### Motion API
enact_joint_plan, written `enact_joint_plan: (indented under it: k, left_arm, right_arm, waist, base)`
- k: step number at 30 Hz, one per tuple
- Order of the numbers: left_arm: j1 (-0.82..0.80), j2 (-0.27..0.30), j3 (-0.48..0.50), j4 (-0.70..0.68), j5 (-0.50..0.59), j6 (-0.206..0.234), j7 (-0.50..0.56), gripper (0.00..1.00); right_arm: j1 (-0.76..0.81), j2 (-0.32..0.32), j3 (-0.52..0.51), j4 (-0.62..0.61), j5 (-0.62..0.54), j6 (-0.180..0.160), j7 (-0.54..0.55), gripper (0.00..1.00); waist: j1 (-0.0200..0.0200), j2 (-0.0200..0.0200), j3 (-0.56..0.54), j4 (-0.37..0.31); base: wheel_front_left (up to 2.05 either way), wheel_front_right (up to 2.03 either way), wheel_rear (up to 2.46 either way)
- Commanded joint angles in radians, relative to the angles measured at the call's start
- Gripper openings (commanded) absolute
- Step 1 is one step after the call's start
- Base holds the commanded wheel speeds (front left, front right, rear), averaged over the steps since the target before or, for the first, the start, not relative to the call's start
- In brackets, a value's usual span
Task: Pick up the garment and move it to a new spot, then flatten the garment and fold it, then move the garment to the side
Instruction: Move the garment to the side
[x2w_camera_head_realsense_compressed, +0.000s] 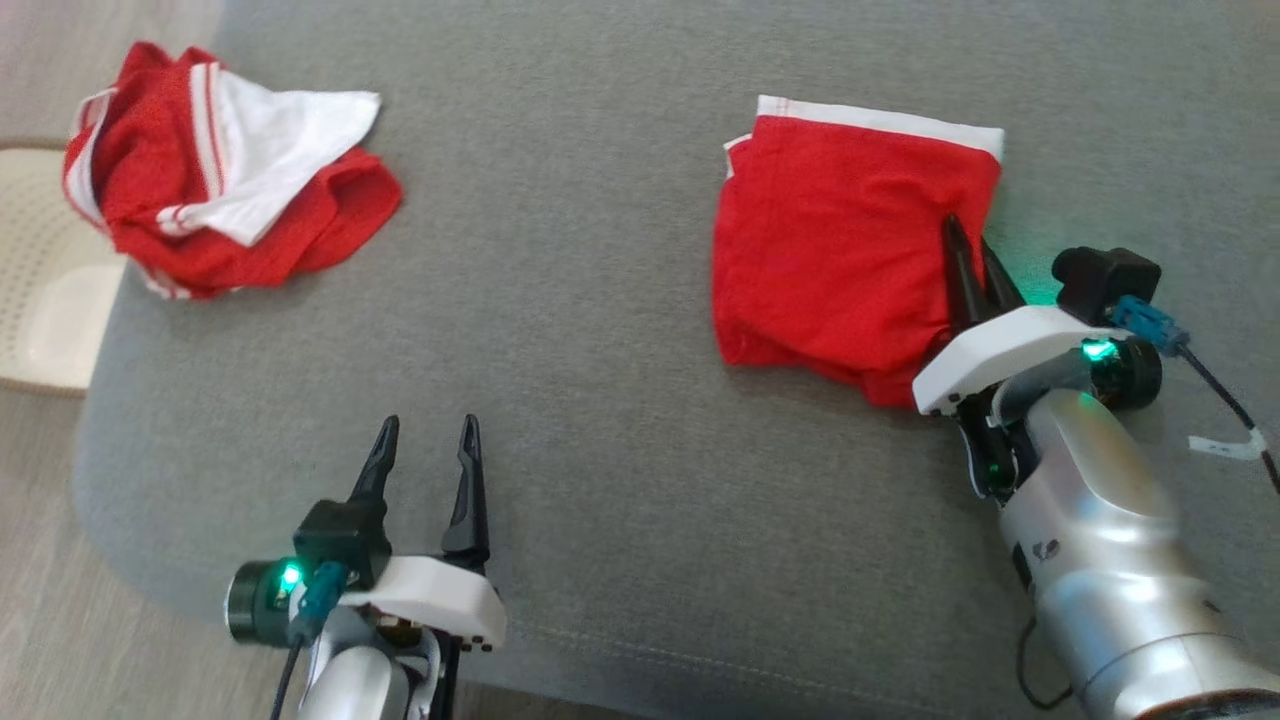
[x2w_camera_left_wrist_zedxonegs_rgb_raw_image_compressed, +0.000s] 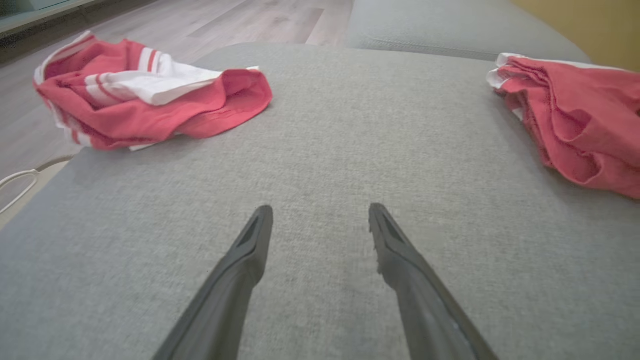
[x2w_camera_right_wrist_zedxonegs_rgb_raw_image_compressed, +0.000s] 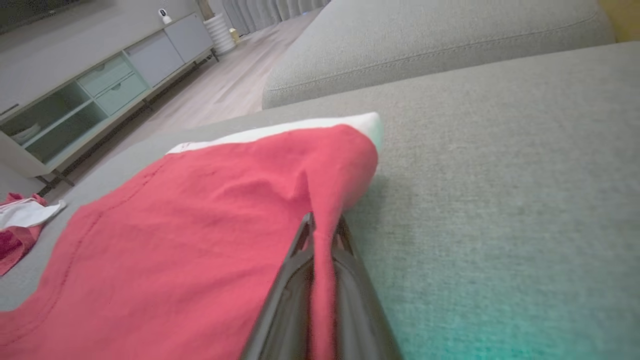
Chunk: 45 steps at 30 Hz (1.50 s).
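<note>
On the sofa cushion (x2w_camera_head_realsense_compressed: 600, 300) the right gripper (x2w_camera_head_realsense_compressed: 968, 235) pinches an edge of the garment (x2w_camera_head_realsense_compressed: 830, 250); it looks soft and light, so its folds may slip; the left gripper (x2w_camera_head_realsense_compressed: 428, 425) is wide.

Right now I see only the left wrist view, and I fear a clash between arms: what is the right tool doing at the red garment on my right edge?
Observer: The right tool is shut on a pinch of the folded garment near its right side.
Operator: Is the cloth lifted?
Observer: Only a narrow ridge rises between the fingers; the rest lies on the sofa cushion.
Operator: Is my arm clear of it?
Observer: Yes; in the head view the left tool sits well apart from the right arm, bare cushion between.
</note>
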Motion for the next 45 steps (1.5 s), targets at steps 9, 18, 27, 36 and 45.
enact_joint_plan:
  k: [9,18,27,36,45]
  left_arm:
    - [-0.053,0.009,0.017,-0.014,0.068,-0.054,-0.005,1.00]
    - [-0.133,0.009,-0.031,0.011,0.103,-0.087,-0.005,1.00]
    - [-0.146,0.019,-0.023,0.019,0.131,-0.107,-0.005,1.00]
    - [-0.169,0.022,-0.023,0.006,0.141,-0.119,-0.005,1.00]
    - [-0.183,0.021,-0.016,-0.033,0.138,-0.118,-0.005,1.00]
  right_arm:
    - [0.069,0.019,0.114,-0.124,0.079,0.005,-0.001,0.00]
    - [0.101,0.019,0.178,-0.181,0.123,0.005,-0.001,0.00]
    - [0.121,0.019,0.232,-0.233,0.171,0.005,-0.001,0.00]
    - [0.008,0.019,0.164,-0.195,0.048,0.005,-0.001,0.00]
    - [-0.268,-0.131,-0.073,0.074,-0.277,0.005,0.020,0.00]
  waist:
    - [0.0000,0.0000,-0.044,-0.319]
    - [0.0000,0.0000,-0.036,-0.619]
    - [0.0000,0.0000,0.004,-0.746]
    - [0.0000,0.0000,0.058,-0.670]
    - [0.0000,0.0000,0.127,-0.497]
  base:
    - [0.00,0.00,0.00]
    - [0.00,0.00,0.00]
    - [0.00,0.00,0.00]
    - [0.00,0.00,0.00]
    - [0.00,0.00,0.00]
